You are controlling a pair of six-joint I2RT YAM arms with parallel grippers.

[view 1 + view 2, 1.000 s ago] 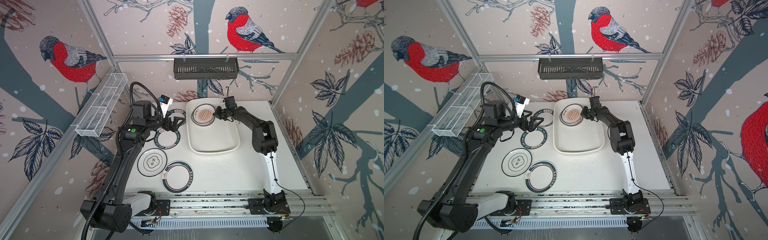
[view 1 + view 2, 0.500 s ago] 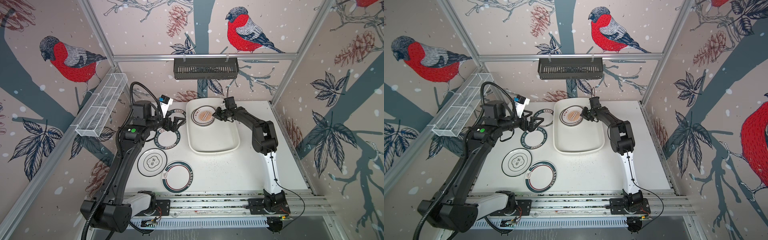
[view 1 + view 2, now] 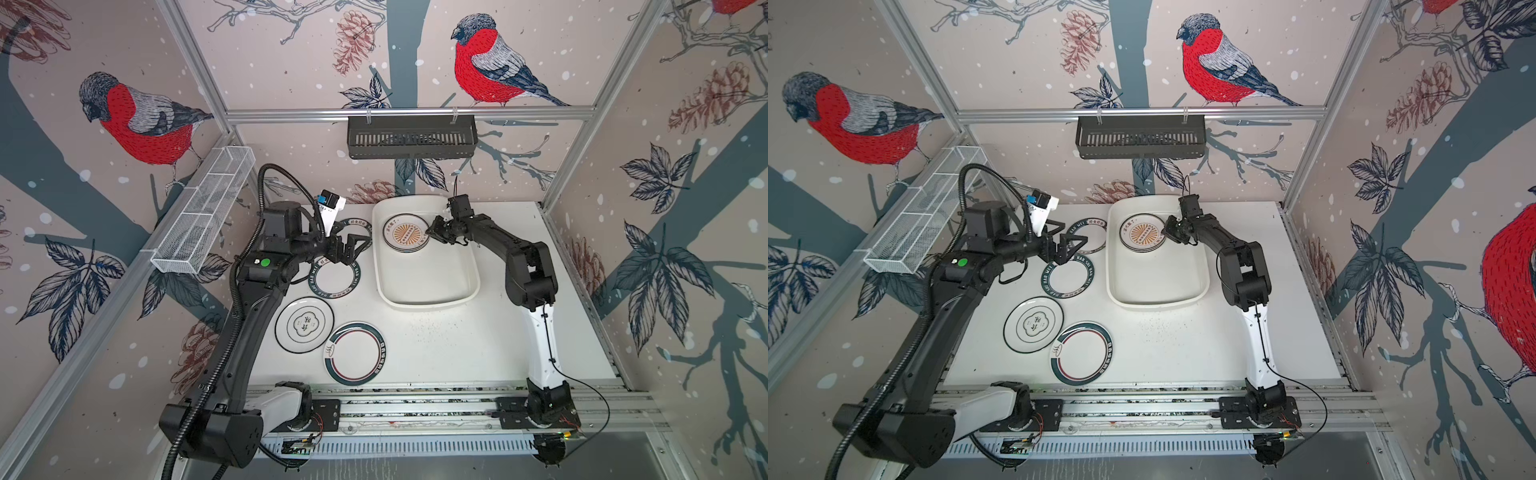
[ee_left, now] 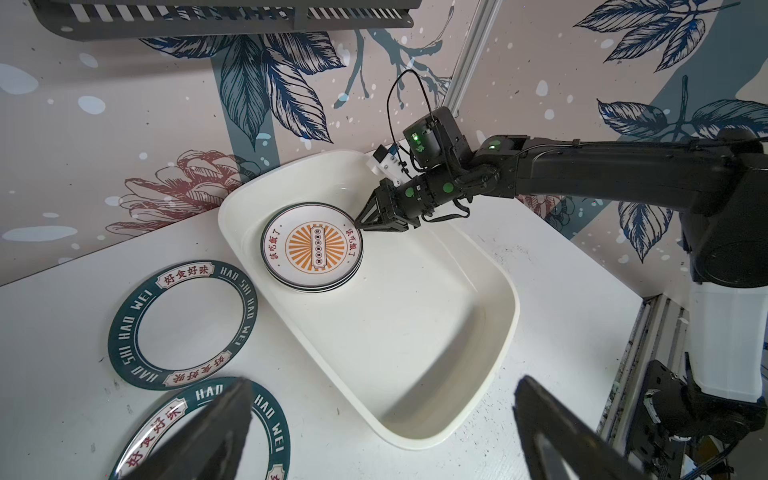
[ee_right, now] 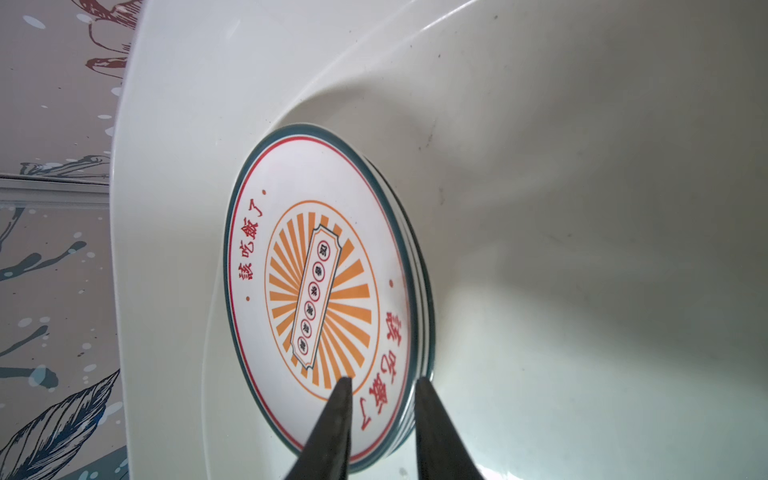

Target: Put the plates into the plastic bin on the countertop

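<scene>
Jaws on the right, shut a second ago on the rim of the sunburst plate (image 3: 406,232), have eased slightly apart and only straddle it now, leaving that plate flat atop the stack (image 4: 320,286) in the plastic bin (image 3: 428,286). Four plates (image 3: 304,324) wait on the desk (image 3: 457,353), where the left jaws hover wide apart over a teal-rimmed plate (image 3: 338,277).

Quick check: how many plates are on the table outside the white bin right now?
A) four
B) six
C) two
A: four plates lie on the table outside the bin: the far lettered plate, the near lettered plate, the emblem plate and the ringed plate.
</scene>
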